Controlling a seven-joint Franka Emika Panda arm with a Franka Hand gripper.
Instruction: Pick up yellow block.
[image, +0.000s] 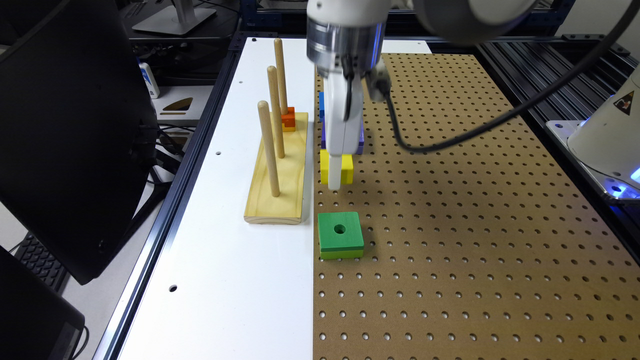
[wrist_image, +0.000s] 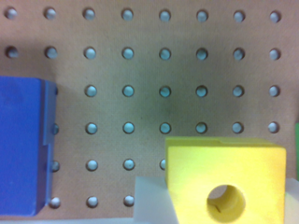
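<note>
The yellow block (wrist_image: 224, 172), square with a round hole through its centre, sits between my gripper's (wrist_image: 219, 205) two white fingers (wrist_image: 149, 200), and both fingers press against its sides. In the exterior view the gripper (image: 336, 172) points straight down over the brown pegboard (image: 475, 225). The yellow block (image: 346, 169) shows on either side of the front finger, just beyond the green block (image: 340, 235). I cannot tell whether the yellow block rests on the board or hangs just above it.
A blue-purple block (wrist_image: 21, 144) lies close beside the yellow one, partly hidden behind the gripper in the exterior view. A wooden base with three upright pegs (image: 277, 185) and a small orange piece (image: 288, 119) stands on the white strip at the exterior view's left.
</note>
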